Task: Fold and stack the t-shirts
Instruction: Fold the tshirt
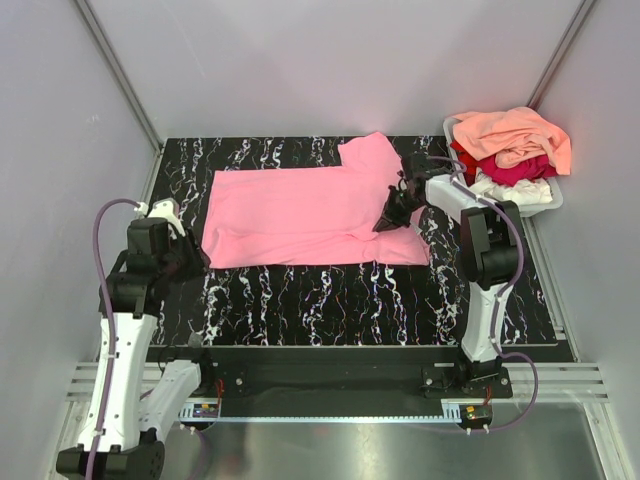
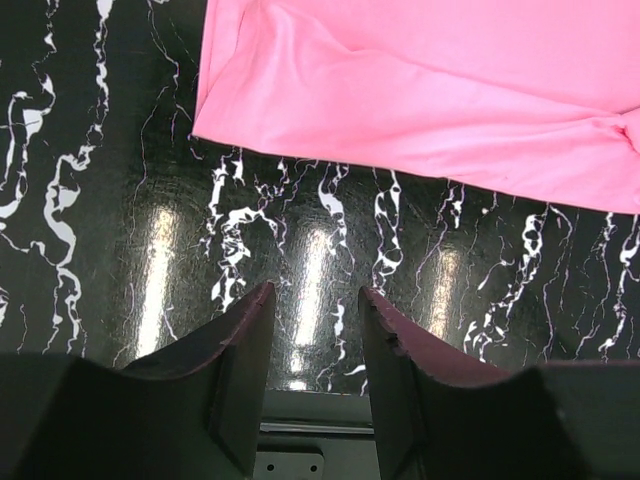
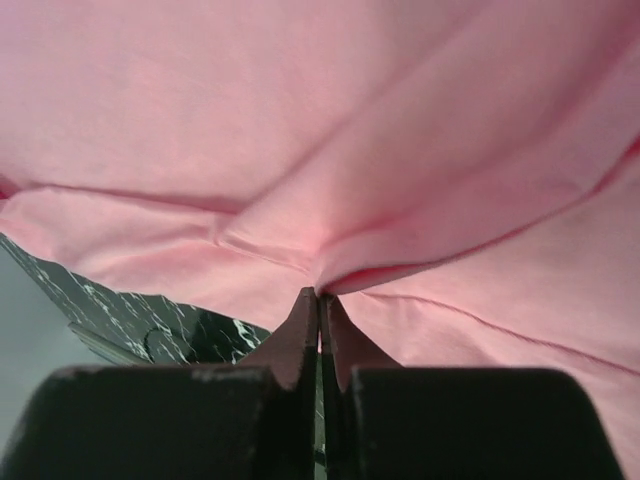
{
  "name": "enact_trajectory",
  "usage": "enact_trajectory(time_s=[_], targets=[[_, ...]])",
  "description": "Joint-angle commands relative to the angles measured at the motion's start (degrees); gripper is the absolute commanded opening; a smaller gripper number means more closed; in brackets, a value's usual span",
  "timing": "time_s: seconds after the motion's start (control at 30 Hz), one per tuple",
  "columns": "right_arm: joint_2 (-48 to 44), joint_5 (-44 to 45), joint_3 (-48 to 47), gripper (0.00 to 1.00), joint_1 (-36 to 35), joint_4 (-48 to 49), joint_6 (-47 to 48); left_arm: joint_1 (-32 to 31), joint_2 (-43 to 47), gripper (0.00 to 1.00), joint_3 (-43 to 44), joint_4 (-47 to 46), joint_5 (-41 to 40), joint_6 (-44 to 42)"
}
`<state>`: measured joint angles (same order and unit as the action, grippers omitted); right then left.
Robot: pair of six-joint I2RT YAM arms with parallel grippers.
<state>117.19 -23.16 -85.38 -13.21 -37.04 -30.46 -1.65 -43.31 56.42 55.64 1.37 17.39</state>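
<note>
The left pincer (image 2: 315,300) hangs with jaws apart and empty just off the near-left corner of the pink t-shirt (image 1: 290,215), which lies flat with its long axis running left to right. At the shirt's right end the right pincer (image 3: 320,300) is clamped on its cloth, so it is probably best placed to lead the fold.

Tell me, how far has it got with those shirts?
Barely begun: nothing is stacked. The pink t-shirt lies spread on the table; the right fingers pinch its cloth, the left fingers hang open beside it. Peach, crimson and white shirts lie heaped in the tub.
</note>
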Motion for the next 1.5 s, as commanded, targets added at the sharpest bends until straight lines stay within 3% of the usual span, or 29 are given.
enact_trajectory(time_s=[0.0,0.17,0.23,0.27,0.3,0.43,0.6,0.67,0.77,0.9,1.1,1.27,1.47], targets=[[2.69,0.48,-6.62,0.00,-1.55,-2.59,0.58,-0.20,-1.25,0.43,0.44,-1.76,-1.28,0.46],[10.51,4.16,-21.29,0.00,-3.13,-8.22,2.24,-0.20,0.24,0.44,0.27,-2.28,-1.28,0.63],[14.71,5.92,-28.56,0.05,-3.84,-10.85,3.29,-0.20,0.59,0.44,0.27,-2.37,-1.28,0.46],[16.48,6.28,-31.13,0.13,-4.01,-11.73,3.56,-0.20,0.68,0.44,0.18,-2.29,-1.19,0.54],[18.06,6.46,-33.77,0.31,-4.19,-13.92,4.00,-0.20,0.51,0.44,0.26,-2.37,-1.28,0.46],[24.92,7.68,-46.59,0.44,-4.19,-17.01,6.10,-0.20,0.16,0.44,0.18,-2.29,-1.28,0.45],[24.68,6.63,-50.94,0.59,-4.19,-17.37,8.39,-0.20,-1.25,0.44,0.35,-2.20,-1.28,0.37],[19.86,9.53,-45.86,0.62,-4.02,-16.23,9.01,-0.20,-1.77,0.43,0.35,-2.20,-1.19,0.45],[9.32,13.39,-31.03,0.67,-2.88,-11.06,8.40,-0.20,-3.26,0.44,0.00,-2.72,-1.28,1.33],[-7.62,14.64,-3.91,0.70,0.99,-0.61,2.61,-0.20,-8.53,0.45,-0.96,-3.34,0.30,3.70],[-20.22,17.70,18.28,0.70,3.28,2.49,-2.41,-0.20,-15.66,0.46,-0.53,-4.92,1.80,5.90],[-25.86,20.18,28.15,0.73,5.73,4.60,-4.00,0.42,-21.72,0.49,-1.32,-5.80,1.36,6.87],[-23.94,17.27,28.78,0.73,8.38,6.88,-3.20,4.37,-26.30,0.50,-2.11,-7.74,2.50,7.31]])
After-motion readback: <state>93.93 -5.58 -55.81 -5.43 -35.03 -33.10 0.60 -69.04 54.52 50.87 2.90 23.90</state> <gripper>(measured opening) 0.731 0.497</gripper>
